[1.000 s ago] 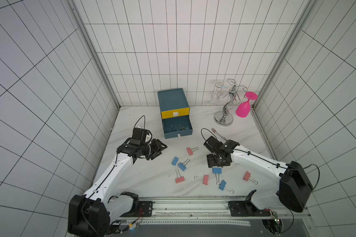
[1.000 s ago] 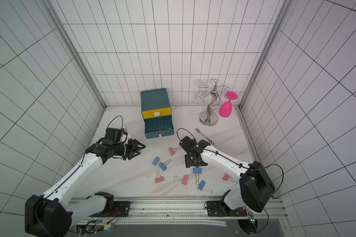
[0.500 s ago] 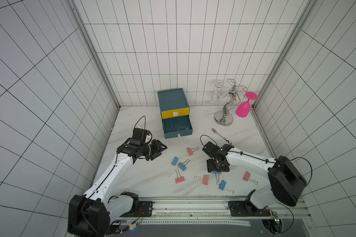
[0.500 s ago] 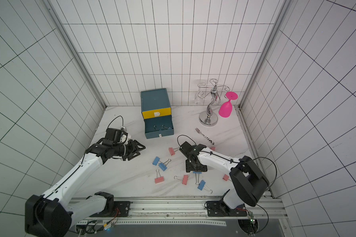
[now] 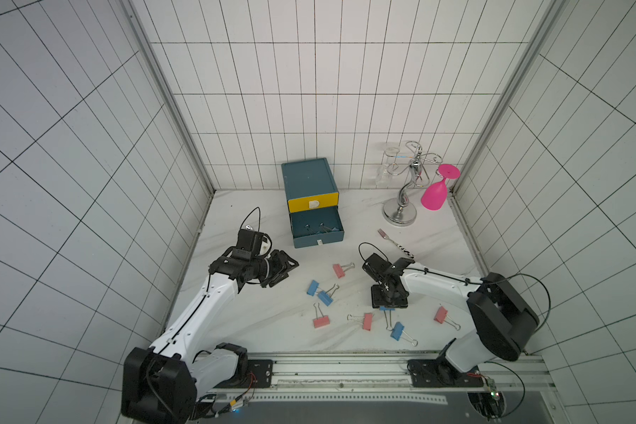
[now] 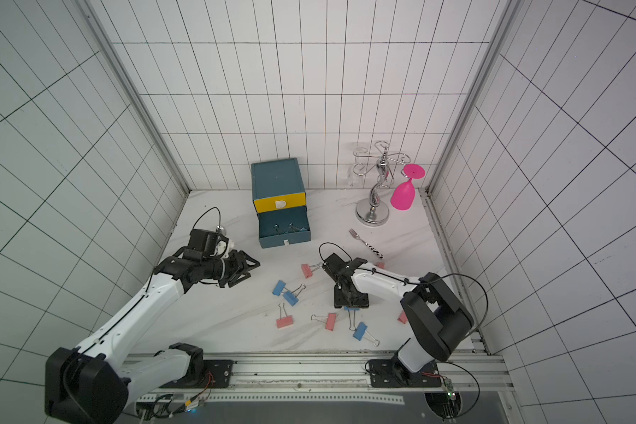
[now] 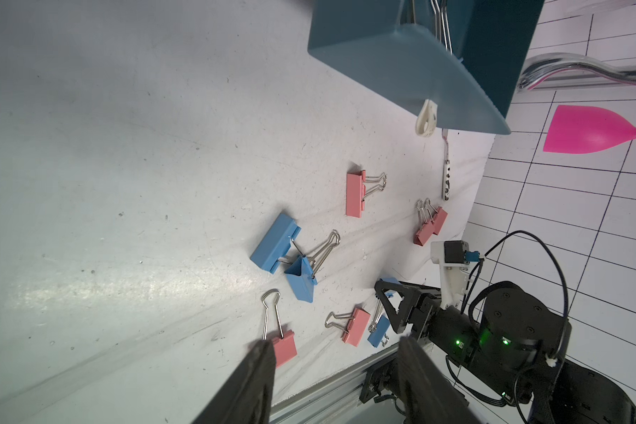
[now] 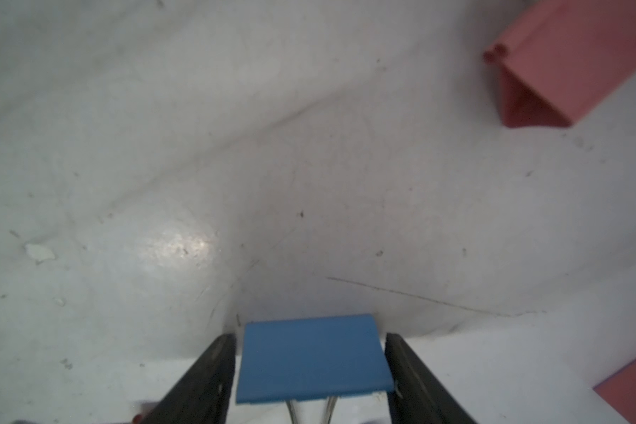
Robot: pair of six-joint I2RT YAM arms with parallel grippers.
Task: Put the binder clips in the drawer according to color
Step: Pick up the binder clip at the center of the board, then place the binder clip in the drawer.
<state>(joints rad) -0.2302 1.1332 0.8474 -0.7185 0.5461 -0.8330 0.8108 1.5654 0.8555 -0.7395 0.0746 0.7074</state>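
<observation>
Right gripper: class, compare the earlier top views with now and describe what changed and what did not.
The right gripper moved toward the front rail and came down over a blue clip, jaws narrowing around it; a firm grip is unclear. The left gripper, other clips and drawer stayed put.

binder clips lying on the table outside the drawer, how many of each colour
pink clips: 6, one of them peeking out from behind the right arm
blue clips: 4, one of them between the fingers of the right gripper
total: 10
</observation>
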